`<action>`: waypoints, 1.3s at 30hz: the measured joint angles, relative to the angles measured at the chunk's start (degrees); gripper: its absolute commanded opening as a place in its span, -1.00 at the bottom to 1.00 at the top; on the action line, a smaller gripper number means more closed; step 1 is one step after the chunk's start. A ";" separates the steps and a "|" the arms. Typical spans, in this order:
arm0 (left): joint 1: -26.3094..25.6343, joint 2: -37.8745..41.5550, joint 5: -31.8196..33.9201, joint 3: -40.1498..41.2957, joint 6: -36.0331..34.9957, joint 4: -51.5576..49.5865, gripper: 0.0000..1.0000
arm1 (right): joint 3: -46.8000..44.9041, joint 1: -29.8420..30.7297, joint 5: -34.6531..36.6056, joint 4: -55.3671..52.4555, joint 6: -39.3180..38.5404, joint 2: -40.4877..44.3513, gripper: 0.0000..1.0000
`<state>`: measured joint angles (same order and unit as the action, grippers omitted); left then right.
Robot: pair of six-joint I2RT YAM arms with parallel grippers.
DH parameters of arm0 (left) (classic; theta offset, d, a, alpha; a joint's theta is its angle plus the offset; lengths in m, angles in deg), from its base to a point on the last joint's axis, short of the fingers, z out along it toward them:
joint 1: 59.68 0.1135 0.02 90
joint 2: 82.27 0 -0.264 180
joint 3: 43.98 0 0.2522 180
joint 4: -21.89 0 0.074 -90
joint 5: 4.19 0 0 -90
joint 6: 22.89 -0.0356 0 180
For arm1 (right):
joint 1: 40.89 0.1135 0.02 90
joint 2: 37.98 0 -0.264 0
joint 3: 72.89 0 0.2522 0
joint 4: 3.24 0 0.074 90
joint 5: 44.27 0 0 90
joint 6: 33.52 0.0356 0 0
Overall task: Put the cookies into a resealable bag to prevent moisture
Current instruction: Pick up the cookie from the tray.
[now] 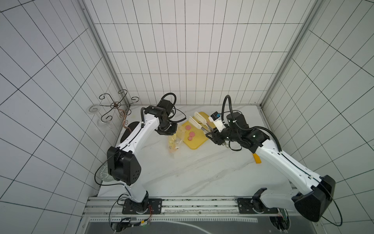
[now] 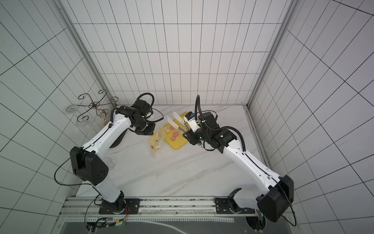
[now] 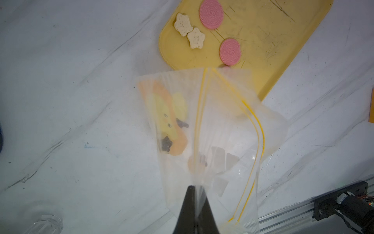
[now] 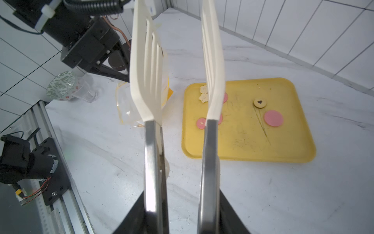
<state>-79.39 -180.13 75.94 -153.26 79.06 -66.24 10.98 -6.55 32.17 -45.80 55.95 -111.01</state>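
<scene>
From my remote station I see the marble table [image 1: 182,172] carrying the yellow tray [image 4: 253,141], which I use as my landmark. The right gripper [image 4: 182,202] is clenched on the metal handles of the white slotted tongs [image 4: 144,81], whose blades stand apart in the air above the tray's far half. Just beside the tray, on its side toward the left arm, hangs the resealable bag [image 3: 222,125]. The left gripper [image 3: 194,187] is pinched tight on a bunched fold of its clear plastic, and the yellow zip lines run from the fingers toward the tray. The cookies [image 4: 273,118] lie flat on the tray, apart from both grippers' fingers: pink discs, two touching cream stars [image 3: 183,24] at the bag-side corner, and a tan-rimmed round [image 4: 260,103]. Whether the dark shapes inside the bag are cookies, I cannot tell.
</scene>
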 measured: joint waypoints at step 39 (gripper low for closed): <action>0.00 1.16 0.48 0.22 -0.44 -0.02 -1.00 | -8.00 5.46 11.82 9.16 -5.07 -27.34 -0.08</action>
<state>-79.39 -178.98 76.42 -153.05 78.62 -66.27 2.98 -1.08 43.99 -36.64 50.88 -138.36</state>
